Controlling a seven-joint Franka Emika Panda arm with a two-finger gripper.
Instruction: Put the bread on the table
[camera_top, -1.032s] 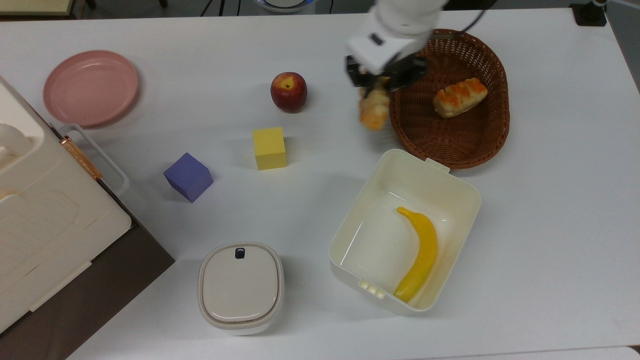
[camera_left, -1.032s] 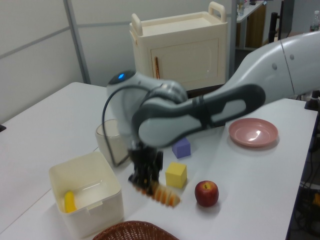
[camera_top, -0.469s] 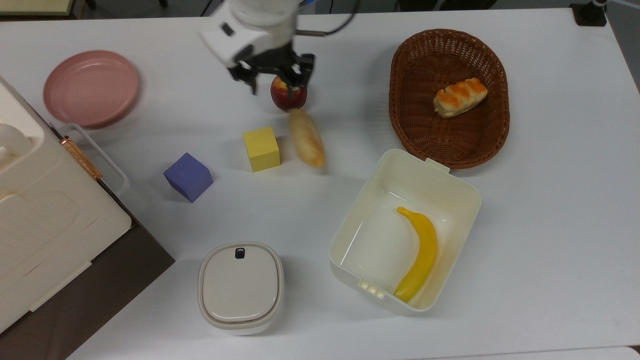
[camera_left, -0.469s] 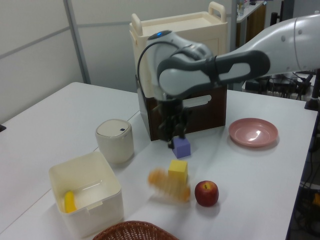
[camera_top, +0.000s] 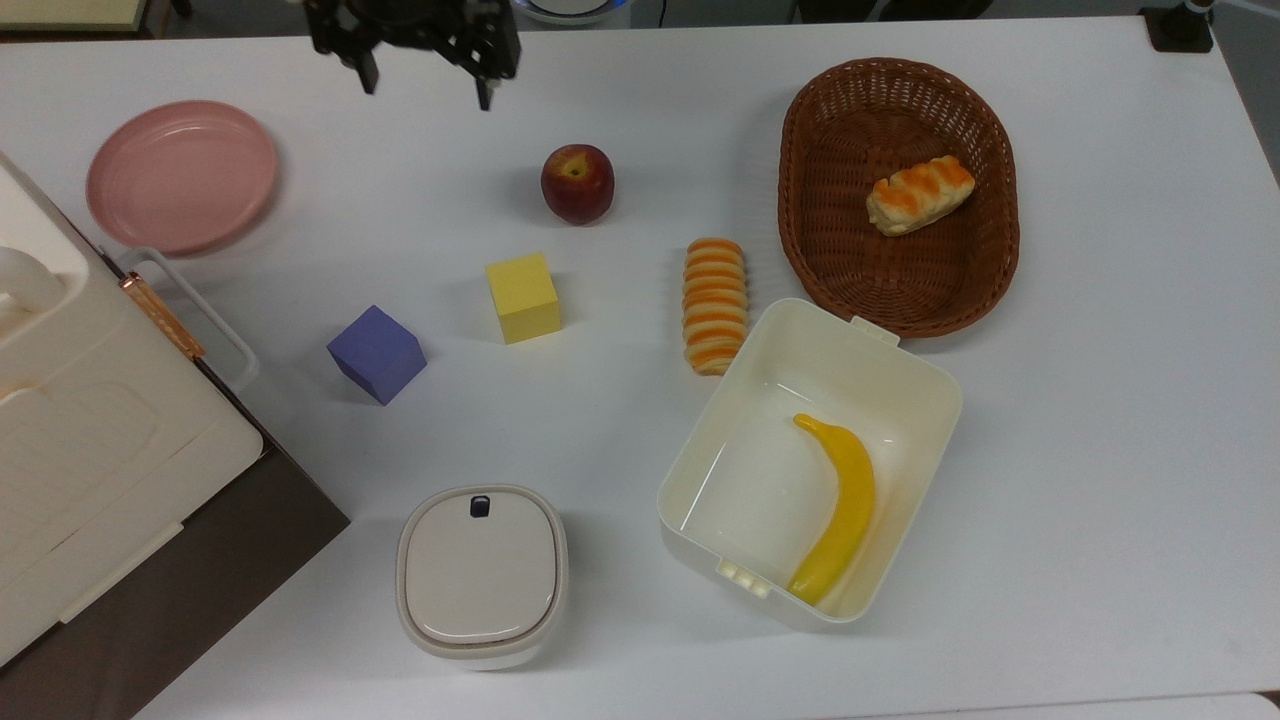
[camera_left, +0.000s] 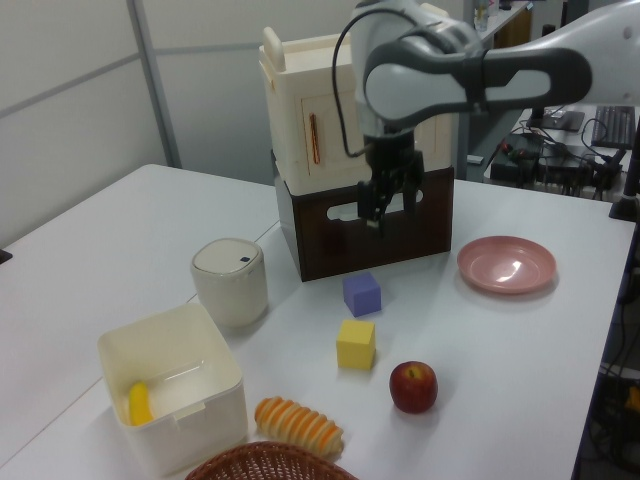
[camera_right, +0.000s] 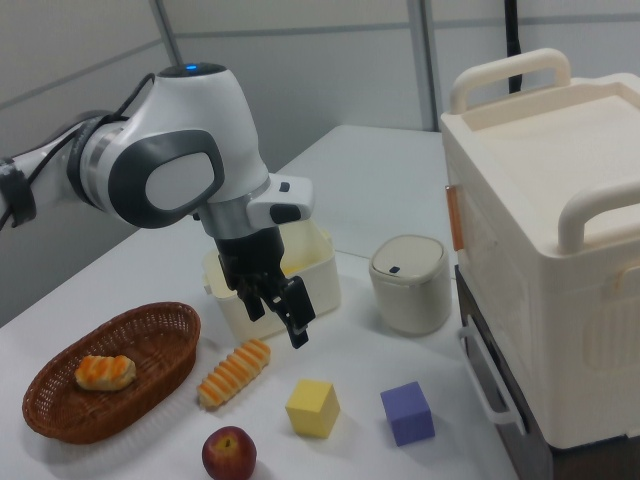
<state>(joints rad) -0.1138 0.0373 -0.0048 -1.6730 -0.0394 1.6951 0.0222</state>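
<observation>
Table (camera_top: 1100, 420): white top, well below the gripper. 
Basket (camera_top: 985, 250): brown wicker, far to the top view's right of the gripper. 
Open box (camera_top: 905, 375): cream, well apart from the gripper. 
Bread (camera_top: 714, 304): ridged side up, flat on the table, just beside basket and box, well clear of the gripper. 
Gripper (camera_top: 420, 55): fingers spread, empty, raised. 
Step, as judged: retreat; best done rising clear, without sweeping low over the apple (camera_top: 577, 183).

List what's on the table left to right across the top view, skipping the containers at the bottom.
pink plate → purple cube → yellow cube → apple → bread → basket
</observation>
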